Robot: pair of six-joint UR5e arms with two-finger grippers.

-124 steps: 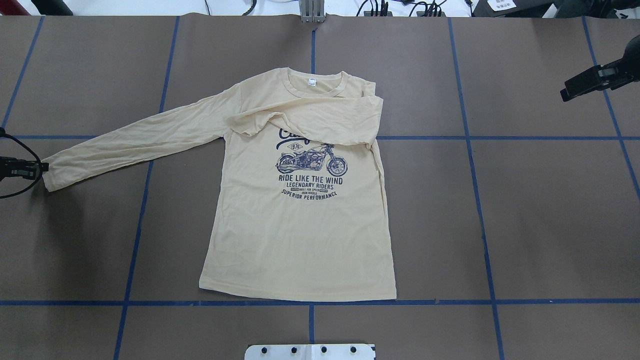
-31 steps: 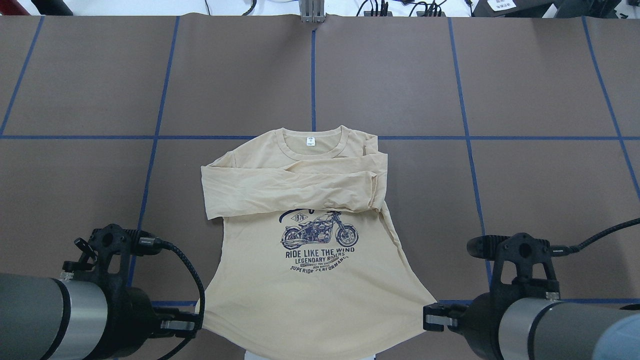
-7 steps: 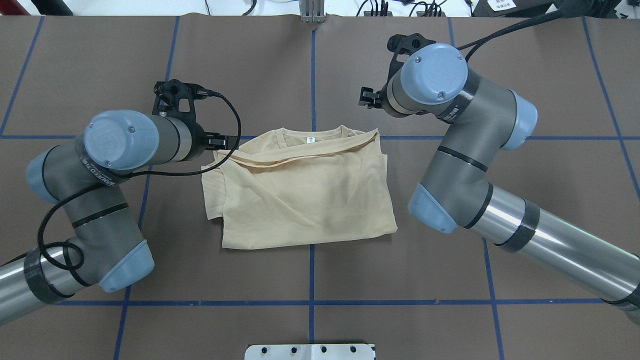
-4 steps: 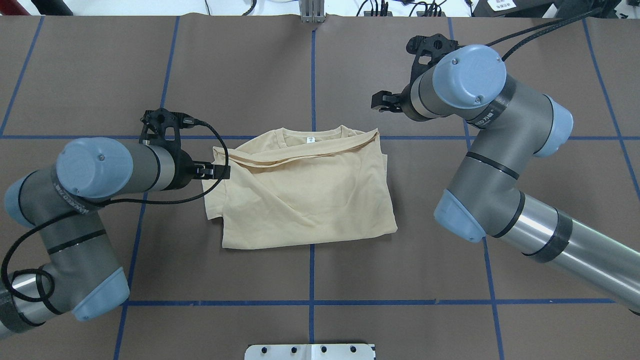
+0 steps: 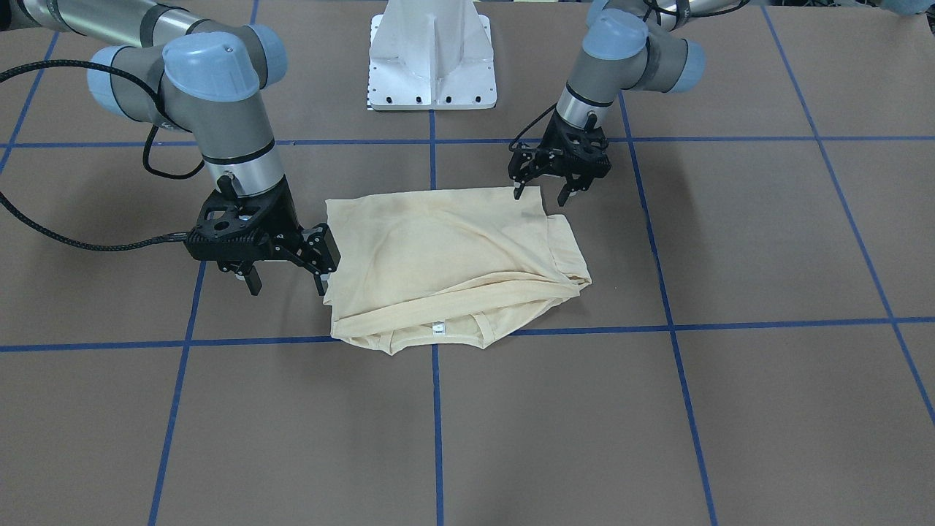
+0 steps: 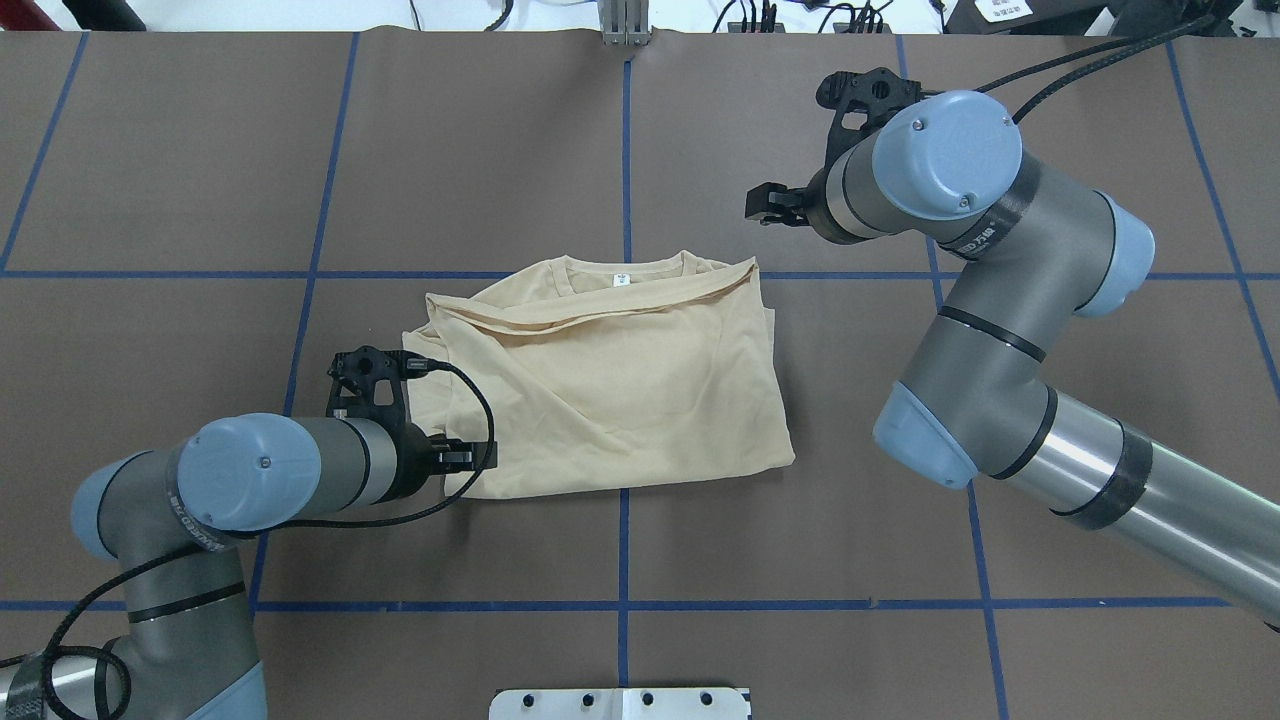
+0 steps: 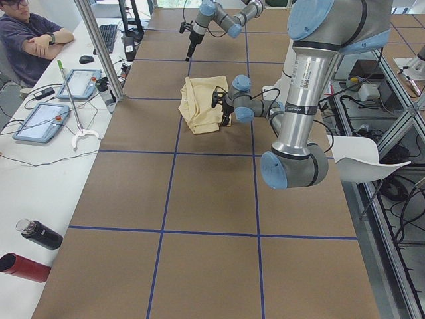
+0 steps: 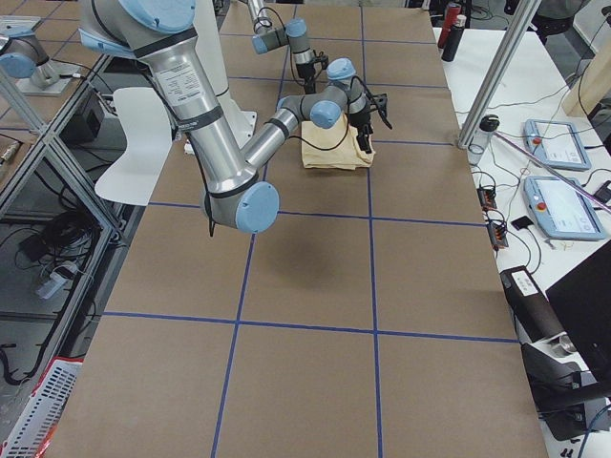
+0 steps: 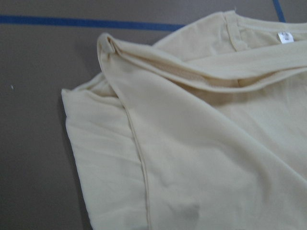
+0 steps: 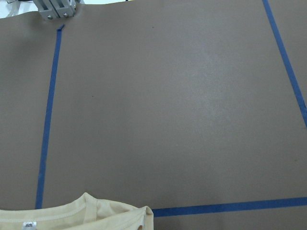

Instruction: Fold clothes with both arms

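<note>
**Neatly folded, jaws wide on both sides**

A broad desk (image 6: 150,150) covered in brown paper and ruled into squares by blue tape lines (image 6: 626,150) fills the overhead view. The grey-and-silver jointed right arm (image 6: 1000,300), with light-blue joint caps, reaches in from the near right and bends back toward the desk's middle. The matching left arm (image 6: 260,475) comes in from the near left corner. A white metal pedestal base (image 5: 431,66) stands at the robot's edge of the desk, on the centre line.

The pale cream-yellow long-sleeved T-shirt (image 6: 620,390) lies at the middle of the desk. It is folded into a rough rectangle with plain fabric uppermost and straddles the central tape line. Its collar is on the side away from the robot, along a cross line of tape, and the folded edge faces the robot.

The black two-finger left gripper (image 5: 540,193) is at the T-shirt's near left corner. Its fingers are spread wide to either side of that corner and grip nothing; whether a fingertip touches the cloth cannot be told. The black two-finger right gripper (image 5: 286,281) hangs off the T-shirt's far right corner, jaws also wide and empty, clear of the fabric.

A small white neck label (image 6: 621,281) shows inside the collar.
</note>
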